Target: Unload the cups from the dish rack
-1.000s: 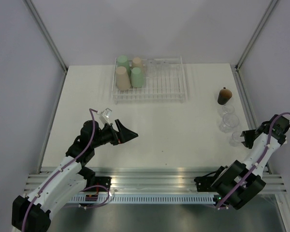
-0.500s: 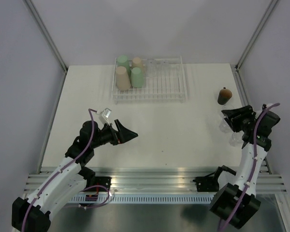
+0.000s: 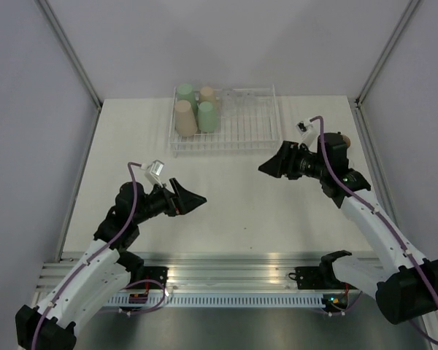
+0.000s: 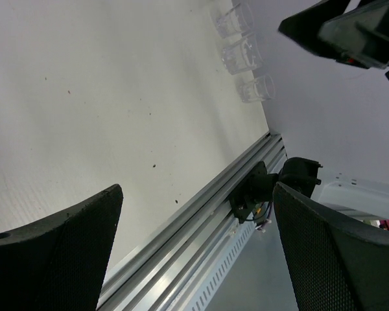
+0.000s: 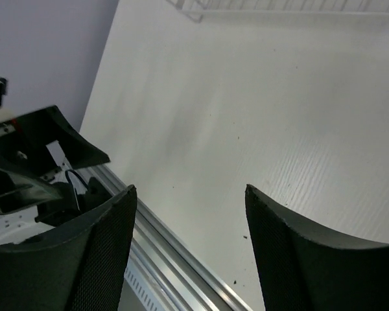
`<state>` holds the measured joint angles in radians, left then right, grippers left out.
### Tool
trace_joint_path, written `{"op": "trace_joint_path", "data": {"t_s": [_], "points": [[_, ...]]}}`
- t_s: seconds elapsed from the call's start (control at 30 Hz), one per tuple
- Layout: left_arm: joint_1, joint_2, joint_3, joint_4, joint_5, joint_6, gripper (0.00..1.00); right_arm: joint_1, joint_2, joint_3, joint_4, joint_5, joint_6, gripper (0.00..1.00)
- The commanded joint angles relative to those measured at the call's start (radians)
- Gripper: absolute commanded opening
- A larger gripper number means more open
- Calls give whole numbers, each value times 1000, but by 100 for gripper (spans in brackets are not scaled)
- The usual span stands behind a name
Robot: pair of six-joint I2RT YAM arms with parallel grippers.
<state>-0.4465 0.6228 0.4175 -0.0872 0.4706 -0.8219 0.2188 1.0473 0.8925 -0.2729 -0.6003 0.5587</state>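
The white wire dish rack (image 3: pixel 241 130) stands at the back of the table. Its left end holds two green tumblers (image 3: pixel 208 117) and two beige tumblers (image 3: pixel 185 118), all upside down; faint clear cups (image 3: pixel 232 98) sit to their right. My right gripper (image 3: pixel 267 167) is open and empty, in front of the rack's right corner and pointing left. My left gripper (image 3: pixel 198 198) is open and empty over the table's left middle. The dark brown cup (image 3: pixel 344 137) is mostly hidden behind the right arm. Three clear cups (image 4: pixel 241 53) stand in a row on the table in the left wrist view.
The rack's front edge (image 5: pixel 279 5) shows at the top of the right wrist view, with the left gripper (image 5: pixel 45 146) at its left. The table's aluminium front rail (image 3: pixel 226 262) runs along the near edge. Grey walls close in the table on both sides.
My right arm has swung from the table's right edge by the clear cups up and left to in front of the rack's right corner, now opening. The left arm has barely shifted.
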Motion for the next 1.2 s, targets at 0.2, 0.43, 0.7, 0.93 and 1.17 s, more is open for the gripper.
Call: {"op": "trace_joint_path", "data": {"t_s": [0.2, 0.43, 0.7, 0.93, 1.17], "points": [[-3, 95, 246, -63, -102, 139, 100, 276, 18, -79, -69, 307, -174, 80], [-3, 166, 316, -56, -142, 132, 100, 385, -87, -188, -52, 451, -134, 86], [-3, 124, 244, -23, -107, 121, 100, 698, 121, -124, -68, 692, -121, 87], [-3, 12, 210, -81, -118, 159, 100, 841, 243, -52, 20, 740, -111, 88], [-3, 44, 285, -157, -132, 126, 100, 959, 322, -29, 83, 771, -112, 89]]}}
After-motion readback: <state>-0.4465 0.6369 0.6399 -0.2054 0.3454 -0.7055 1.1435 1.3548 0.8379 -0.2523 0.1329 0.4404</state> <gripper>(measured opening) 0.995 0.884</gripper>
